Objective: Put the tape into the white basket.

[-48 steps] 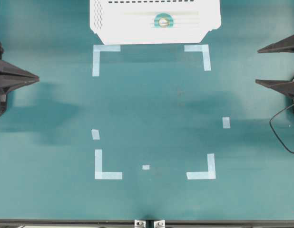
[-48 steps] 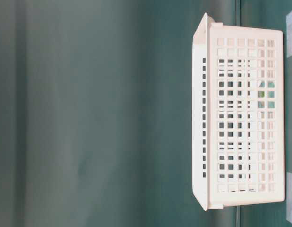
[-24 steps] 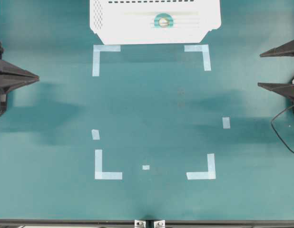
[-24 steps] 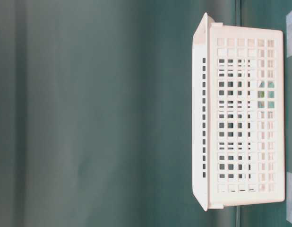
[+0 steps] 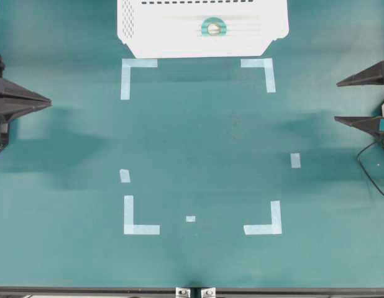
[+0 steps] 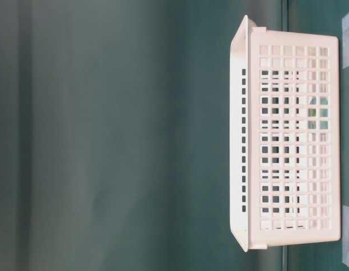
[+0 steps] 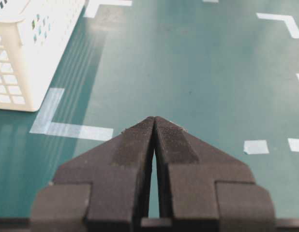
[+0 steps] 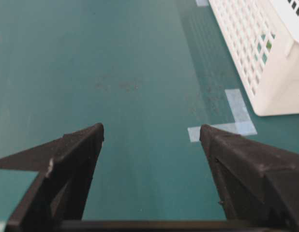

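Tape (image 5: 212,27) lay inside the white basket (image 5: 148,37) at the frame's top; my left fingers (image 7: 140,140) were pressed together, my right fingers (image 8: 86,145) spread wide, holding nothing.

Teal table surface (image 5: 204,136), bare apart from the white basket and tape marks. Four pale-blue L-shaped corner marks (image 5: 133,71) frame a rectangle at table centre. Three loose strips: one (image 5: 125,176) just above the lower-left corner mark, one (image 5: 191,218) between the two lower corner marks, one (image 5: 295,160) above the lower-right. Black cable (image 5: 366,167) at the table's right edge.
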Tool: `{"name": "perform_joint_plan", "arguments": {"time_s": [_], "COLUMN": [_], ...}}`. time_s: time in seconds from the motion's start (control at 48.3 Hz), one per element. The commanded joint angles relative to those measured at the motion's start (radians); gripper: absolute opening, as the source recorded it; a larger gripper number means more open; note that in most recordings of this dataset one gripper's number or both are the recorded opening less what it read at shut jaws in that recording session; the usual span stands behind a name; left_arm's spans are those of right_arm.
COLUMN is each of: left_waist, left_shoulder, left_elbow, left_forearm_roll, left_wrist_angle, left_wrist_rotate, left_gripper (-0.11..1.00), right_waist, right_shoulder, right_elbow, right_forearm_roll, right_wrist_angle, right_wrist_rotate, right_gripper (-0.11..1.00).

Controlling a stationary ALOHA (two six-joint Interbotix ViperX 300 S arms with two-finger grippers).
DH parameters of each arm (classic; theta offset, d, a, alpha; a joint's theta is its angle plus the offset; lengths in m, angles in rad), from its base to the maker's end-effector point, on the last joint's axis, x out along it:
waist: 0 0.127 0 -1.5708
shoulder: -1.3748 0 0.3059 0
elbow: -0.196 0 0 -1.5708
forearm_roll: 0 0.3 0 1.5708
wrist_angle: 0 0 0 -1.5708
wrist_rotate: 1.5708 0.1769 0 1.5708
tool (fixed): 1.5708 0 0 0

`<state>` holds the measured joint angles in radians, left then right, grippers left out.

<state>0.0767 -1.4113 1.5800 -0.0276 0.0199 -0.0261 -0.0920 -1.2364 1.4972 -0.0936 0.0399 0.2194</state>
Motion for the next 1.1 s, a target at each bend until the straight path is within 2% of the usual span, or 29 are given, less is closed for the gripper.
{"name": "perform_joint_plan", "arguments": {"time_s": [0.0,0.331,0.683,0.953,1.077], "left_waist": [0.005,0.005,0.005,0.005,0.005], "left_shoulder": [0.008,0.008,0.008,0.008,0.008], "left_elbow": [-0.011,-0.011,-0.011,-0.012,-0.011], "left_forearm_roll": [-0.002,-0.002,-0.002,-0.002,-0.002], "left_wrist_angle": [-0.003,-0.003,-0.003,-0.003,-0.003], "left_wrist_rotate": [0.002,0.002,0.002,0.002,0.002], "left_gripper": [-0.11,-0.11,-0.11,-0.11,-0.11], "right_waist": [0.002,0.002,0.005,0.048,0.061], "right_shoulder": [0.011,0.015,0.017,0.018,0.018], "right_elbow": [-0.006,0.02,0.097,0.101,0.101], "right_forearm_roll": [0.0,-0.002,-0.005,-0.069,-0.077], "right_wrist_angle": [-0.005,-0.031,-0.161,-0.19,-0.19], "right_wrist_rotate": [0.003,0.005,0.028,0.031,0.034], "right_gripper": [0.89,0.89,0.9,0.9,0.9]}}
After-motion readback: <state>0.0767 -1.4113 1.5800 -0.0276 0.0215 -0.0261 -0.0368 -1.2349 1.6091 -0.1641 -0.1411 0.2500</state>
